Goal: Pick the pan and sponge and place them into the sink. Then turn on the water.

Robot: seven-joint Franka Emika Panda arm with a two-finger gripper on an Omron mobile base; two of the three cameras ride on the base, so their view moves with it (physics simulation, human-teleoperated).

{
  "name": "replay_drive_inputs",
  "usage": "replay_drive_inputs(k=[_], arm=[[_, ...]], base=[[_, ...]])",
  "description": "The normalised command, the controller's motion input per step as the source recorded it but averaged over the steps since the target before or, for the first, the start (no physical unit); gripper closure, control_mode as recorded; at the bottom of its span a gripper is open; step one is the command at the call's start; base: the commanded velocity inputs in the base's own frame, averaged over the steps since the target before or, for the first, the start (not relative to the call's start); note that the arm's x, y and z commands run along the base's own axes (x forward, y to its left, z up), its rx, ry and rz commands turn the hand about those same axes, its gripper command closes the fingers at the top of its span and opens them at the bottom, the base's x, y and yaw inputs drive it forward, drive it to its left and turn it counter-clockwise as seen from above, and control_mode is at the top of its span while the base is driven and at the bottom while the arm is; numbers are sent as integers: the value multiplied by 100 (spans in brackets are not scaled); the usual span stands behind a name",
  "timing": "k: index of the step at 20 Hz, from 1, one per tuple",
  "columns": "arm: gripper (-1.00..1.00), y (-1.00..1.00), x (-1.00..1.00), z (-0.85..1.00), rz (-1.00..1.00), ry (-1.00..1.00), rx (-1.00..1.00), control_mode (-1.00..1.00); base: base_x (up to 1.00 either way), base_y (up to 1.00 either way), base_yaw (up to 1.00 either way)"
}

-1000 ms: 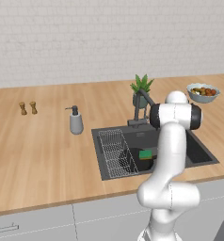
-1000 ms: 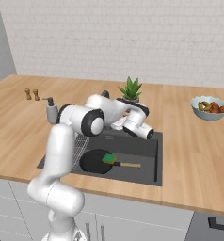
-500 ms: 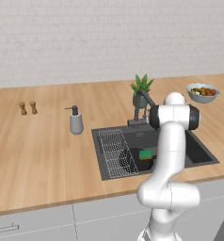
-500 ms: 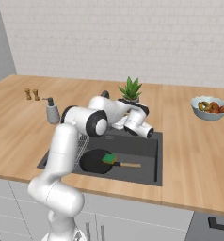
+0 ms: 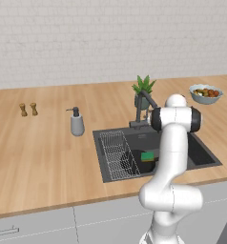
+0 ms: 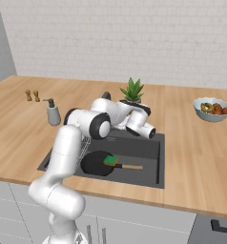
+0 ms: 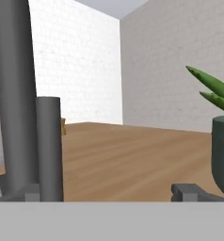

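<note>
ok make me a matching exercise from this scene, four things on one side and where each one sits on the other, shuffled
Things:
1. pan
2. sponge
3. soap pump bottle
4. fruit bowl

Places:
A. on the counter to the left of the sink
B. lying on the pan
C. on the counter far to the right of the sink
D. in the sink basin, beside the wire rack

Right pairs: 1-D, 2-B, 3-A, 4-C

Base views flanking sink (image 5: 116,177); hand view perhaps faucet-close.
</note>
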Motion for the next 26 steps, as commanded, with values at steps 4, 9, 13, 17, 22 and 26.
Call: replay_drive_inputs(k=[4,9,13,17,22,26], arm=[[-100,0,27,-6,0,1,0,-100],[100,0,24,-4,0,0,0,-100],[100,0,24,-5,0,1,0,-100],[100,0,23,-5,0,0,0,-100],[100,0,24,-6,0,0,1,-100],[100,-1,22,-9,0,0,2,-100]], base=[[0,0,0],[0,0,0],[0,0,0],[0,0,0],[0,0,0],[0,0,0]])
